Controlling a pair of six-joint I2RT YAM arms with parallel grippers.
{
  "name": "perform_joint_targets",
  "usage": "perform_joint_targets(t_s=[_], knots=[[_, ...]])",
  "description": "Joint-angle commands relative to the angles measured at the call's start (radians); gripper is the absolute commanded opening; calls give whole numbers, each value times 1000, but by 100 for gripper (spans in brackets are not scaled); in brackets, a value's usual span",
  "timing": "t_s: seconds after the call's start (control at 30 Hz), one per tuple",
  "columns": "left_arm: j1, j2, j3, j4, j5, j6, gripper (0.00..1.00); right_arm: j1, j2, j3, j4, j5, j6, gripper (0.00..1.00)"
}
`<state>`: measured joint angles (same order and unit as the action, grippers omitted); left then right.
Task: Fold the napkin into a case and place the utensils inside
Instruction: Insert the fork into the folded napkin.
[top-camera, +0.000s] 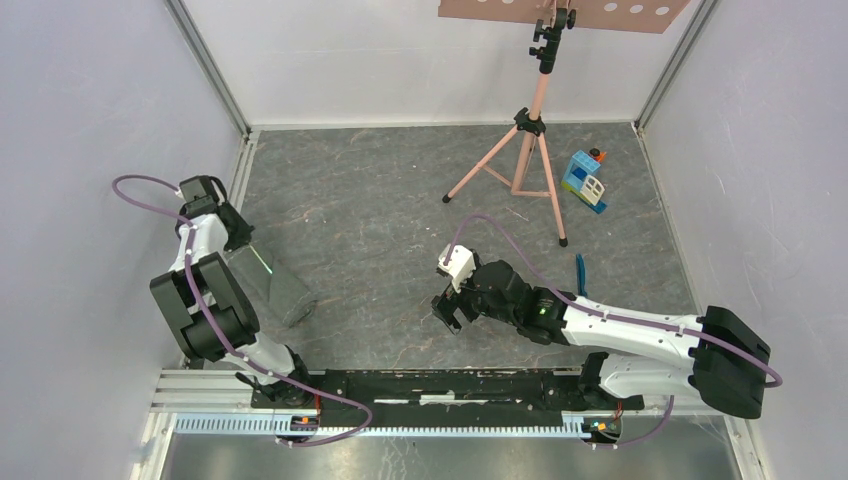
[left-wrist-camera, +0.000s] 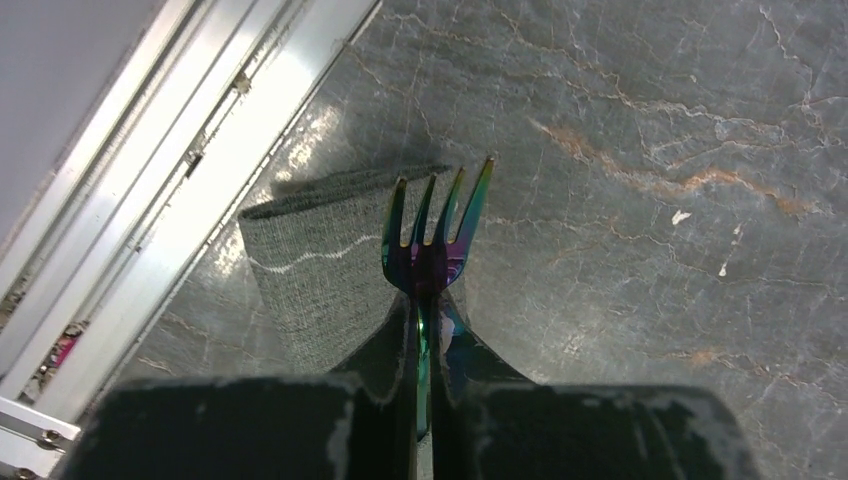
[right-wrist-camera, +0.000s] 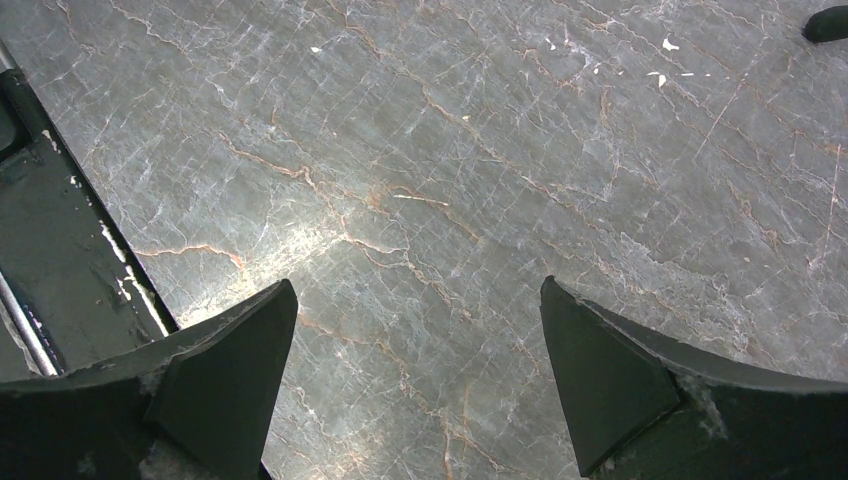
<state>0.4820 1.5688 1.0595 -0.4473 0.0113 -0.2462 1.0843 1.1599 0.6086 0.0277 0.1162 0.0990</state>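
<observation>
Bottom centre: left end effector (left-wrist-camera: 425, 335), dark fingers (left-wrist-camera: 385, 350) pressed together on handle of iridescent blue-green four-tined fork (left-wrist-camera: 432, 250). Tines point away from camera, overlapping right edge of folded dark grey woven cloth napkin (left-wrist-camera: 315, 285); contact not discernible. Pale stitched line (left-wrist-camera: 300, 262) crosses napkin near far edge. Napkin flat on grey marbled desk (left-wrist-camera: 650, 260) with rust-coloured veins. Silver aluminium rail (left-wrist-camera: 190, 180) diagonal, just beside napkin's left corner.

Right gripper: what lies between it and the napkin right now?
Nothing but bare marbled floor: the top view shows an uncluttered stretch between the open right gripper and the folded napkin.
</observation>
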Motion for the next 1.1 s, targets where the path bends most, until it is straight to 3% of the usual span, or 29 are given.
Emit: perform_joint_targets(t_s=[0.0, 0.73, 0.93, 1.07], knots=[[0, -7, -4, -40, 44, -60, 2, -3, -3, 6, 23, 5, -5, 98], [1, 29, -27, -157, 74, -11, 2, -3, -4, -4, 43, -15, -8, 98], [1, 71, -10, -196, 88, -15, 2, -7, 51, -7, 149, -198, 26, 98], [1, 87, -16, -203, 65, -14, 2, -7, 191, 55, 213, -323, 77, 94]])
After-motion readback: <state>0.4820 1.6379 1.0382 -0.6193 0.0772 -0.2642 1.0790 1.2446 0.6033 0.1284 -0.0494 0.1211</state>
